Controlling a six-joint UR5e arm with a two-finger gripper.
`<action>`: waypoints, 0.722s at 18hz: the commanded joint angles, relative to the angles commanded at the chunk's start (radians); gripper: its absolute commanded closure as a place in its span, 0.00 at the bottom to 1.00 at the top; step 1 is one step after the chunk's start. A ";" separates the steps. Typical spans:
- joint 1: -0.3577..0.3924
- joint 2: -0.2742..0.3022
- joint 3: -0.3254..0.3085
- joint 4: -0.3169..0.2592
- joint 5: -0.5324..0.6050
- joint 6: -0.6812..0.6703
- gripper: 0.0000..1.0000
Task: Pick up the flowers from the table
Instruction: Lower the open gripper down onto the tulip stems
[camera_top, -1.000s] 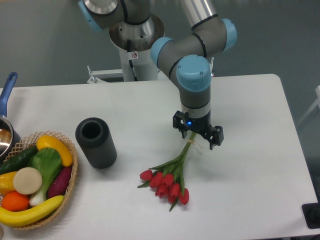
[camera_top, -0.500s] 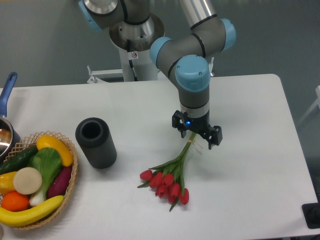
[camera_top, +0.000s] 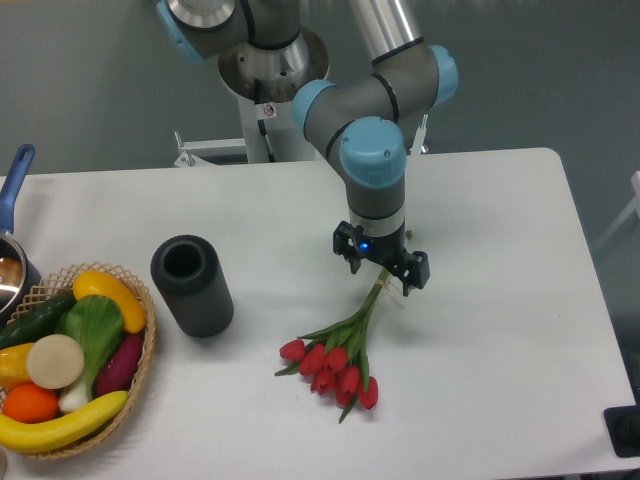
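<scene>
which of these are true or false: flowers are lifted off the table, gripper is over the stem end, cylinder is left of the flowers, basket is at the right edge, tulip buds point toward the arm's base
1. The flowers are lifted off the table. False: they lie flat on it.
2. The gripper is over the stem end. True.
3. The cylinder is left of the flowers in the picture. True.
4. The basket is at the right edge. False: it sits at the picture's left edge, full of toy produce.
5. The buds point toward the arm's base. False: the buds face the near edge, and the stems run up toward the gripper.
</scene>
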 joint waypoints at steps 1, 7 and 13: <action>-0.005 -0.002 0.000 0.000 0.000 0.005 0.00; -0.020 -0.023 0.000 -0.002 0.000 0.014 0.00; -0.020 -0.046 0.008 0.000 0.002 0.012 0.00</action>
